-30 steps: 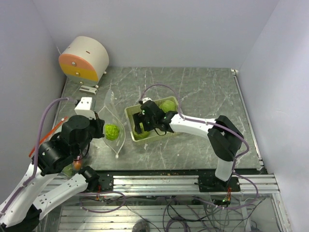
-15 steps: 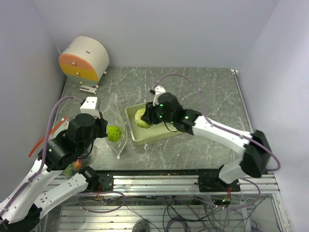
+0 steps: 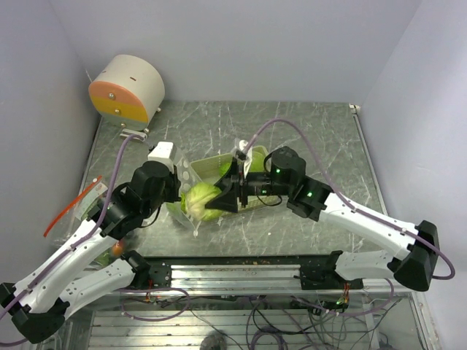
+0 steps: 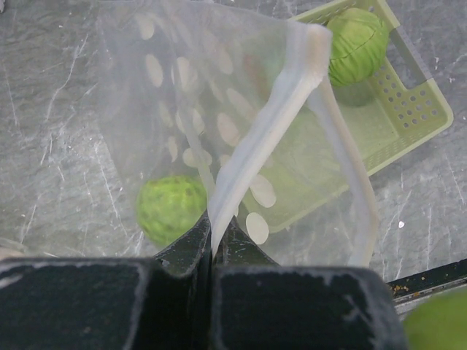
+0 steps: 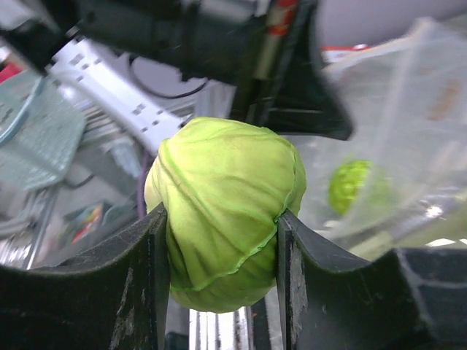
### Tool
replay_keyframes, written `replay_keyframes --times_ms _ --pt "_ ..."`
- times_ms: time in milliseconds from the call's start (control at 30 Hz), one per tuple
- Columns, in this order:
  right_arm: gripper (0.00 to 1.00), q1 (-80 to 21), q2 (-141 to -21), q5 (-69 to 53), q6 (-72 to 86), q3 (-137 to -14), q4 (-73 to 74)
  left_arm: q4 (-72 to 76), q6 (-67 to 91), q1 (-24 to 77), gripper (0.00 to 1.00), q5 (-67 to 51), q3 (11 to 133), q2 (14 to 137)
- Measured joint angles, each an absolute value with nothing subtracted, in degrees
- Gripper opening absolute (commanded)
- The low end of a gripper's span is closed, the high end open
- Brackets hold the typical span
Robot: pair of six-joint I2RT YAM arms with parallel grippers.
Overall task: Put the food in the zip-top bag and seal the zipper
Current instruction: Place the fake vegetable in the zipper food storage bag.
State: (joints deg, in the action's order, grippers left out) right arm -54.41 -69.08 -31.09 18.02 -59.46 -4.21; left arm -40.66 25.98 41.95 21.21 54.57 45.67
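Note:
The zip-top bag [image 3: 187,173] is clear with white dots, and my left gripper [image 4: 213,235] is shut on its rim strip, holding it up. Inside the bag [image 4: 219,124] lies one bumpy green ball [image 4: 171,208]. My right gripper [image 5: 221,219] is shut on a light-green leafy ball [image 5: 226,219]. In the top view that ball [image 3: 201,201] hangs at the bag's near side, left of the basket. Another green ball [image 3: 255,157] rests in the pale-green basket [image 3: 219,163]. The ball in the bag [image 5: 349,186] shows through the bag wall in the right wrist view.
A round white and orange device [image 3: 128,89] stands at the back left corner. An orange strip [image 3: 69,208] and a small orange piece [image 3: 117,249] lie by the left arm. The table's metal rail [image 3: 248,275] runs along the near edge.
My right gripper closed on a green ball in the basket, lifted it and now holds it by the bag. My left arm swung right with the bag, now lower and closer to the basket.

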Motion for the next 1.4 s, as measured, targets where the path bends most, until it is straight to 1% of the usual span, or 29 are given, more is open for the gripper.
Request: replay_keyframes --times_ms 133,267,400,567,667,700,767,800,833,867,900,933,1000,1033,1233,1400 --pt "0.17 -55.70 -71.85 -36.25 17.85 -59.13 -6.11 -40.21 25.91 41.95 0.07 21.15 54.59 46.09" --pt "0.15 -55.72 -74.87 -34.54 17.78 -59.13 -6.24 -40.23 25.89 41.95 0.07 20.91 54.85 46.06" --pt "0.14 -55.72 -77.76 -28.91 17.98 -59.24 -5.80 -40.32 25.91 41.95 0.07 20.38 54.92 45.21" --pt "0.13 -55.72 -81.01 -18.35 18.98 -61.36 -4.01 -40.69 26.00 41.95 0.07 19.33 55.18 43.22" --pt "0.13 -55.88 -82.37 -11.94 20.27 -63.11 -3.25 -40.71 26.52 41.95 0.07 18.55 55.16 42.00" --pt "0.15 -56.16 -83.07 -9.37 20.60 -64.18 -2.68 -40.62 26.70 41.95 0.07 18.09 55.11 41.89" --pt "0.24 -57.08 -85.21 -3.95 20.78 -67.51 -1.15 -40.14 27.29 41.95 0.07 16.80 54.83 41.69" --pt "0.30 -57.69 -86.32 -1.87 20.80 -69.10 -0.84 -39.90 27.51 41.95 0.07 16.14 54.65 41.74" --pt "0.41 -58.61 -87.77 0.49 20.80 -71.16 -0.25 -39.59 27.68 41.95 0.07 15.51 54.41 41.80" --pt "0.47 -59.59 -89.10 3.01 20.78 -72.86 0.05 -39.05 27.94 41.95 0.07 14.63 54.06 42.02" --pt "0.56 -60.51 -90.17 4.89 20.80 -74.22 0.34 -38.74 28.08 41.95 0.07 14.06 53.91 42.09" --pt "0.67 -61.08 -90.91 6.52 20.75 -74.94 0.62 -38.65 28.16 41.95 0.07 13.65 53.80 42.15" --pt "0.91 -61.98 -92.12 9.58 20.84 -75.44 1.04 -38.59 28.38 41.95 0.07 13.13 53.54 42.44" --pt "0.99 -62.37 -92.36 10.31 21.21 -75.44 1.34 -38.81 28.45 41.95 0.07 12.91 53.41 42.39" --pt "1.00 -62.61 -91.57 12.62 20.49 -74.94 1.48 -39.24 28.75 41.95 0.07 13.13 53.04 41.74" --pt "1.00 -63.11 -86.02 11.40 19.46 -70.89 0.97 -39.29 28.97 41.95 0.07 15.25 52.95 41.47"
